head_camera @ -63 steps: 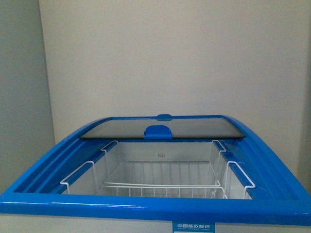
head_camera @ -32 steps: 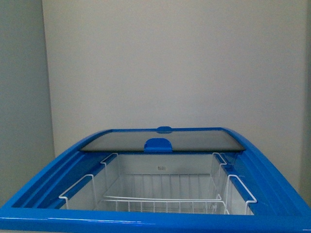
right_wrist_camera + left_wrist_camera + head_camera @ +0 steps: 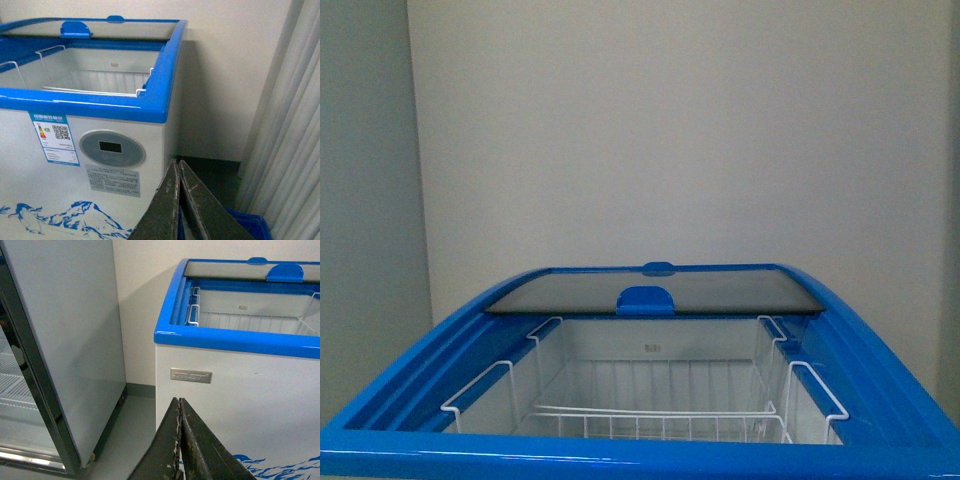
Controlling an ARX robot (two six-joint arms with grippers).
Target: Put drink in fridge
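The fridge (image 3: 410, 370) is a white chest freezer with a blue rim, straight ahead and close. Its glass lid (image 3: 650, 288) is slid to the back, leaving the front open. White wire baskets (image 3: 650, 415) sit inside and look empty. The fridge also shows in the left wrist view (image 3: 235, 335) and in the right wrist view (image 3: 100, 105), with a blue line-drawn decal (image 3: 30, 220) low on its front. My left gripper (image 3: 179, 402) is shut and empty, low before the fridge's left front corner. My right gripper (image 3: 177, 164) is shut and empty by its right front corner. The drink is out of view.
A tall grey upright cooler (image 3: 65, 340) with a glass door stands just left of the fridge, with a narrow floor gap between. White curtains (image 3: 290, 140) hang right of the fridge. A blue crate (image 3: 250, 225) lies on the floor below them. A plain wall is behind.
The front view has tilted a little upward: the fridge's front rim has dropped to the bottom edge of the picture and its label is out of view. Nothing else differs.
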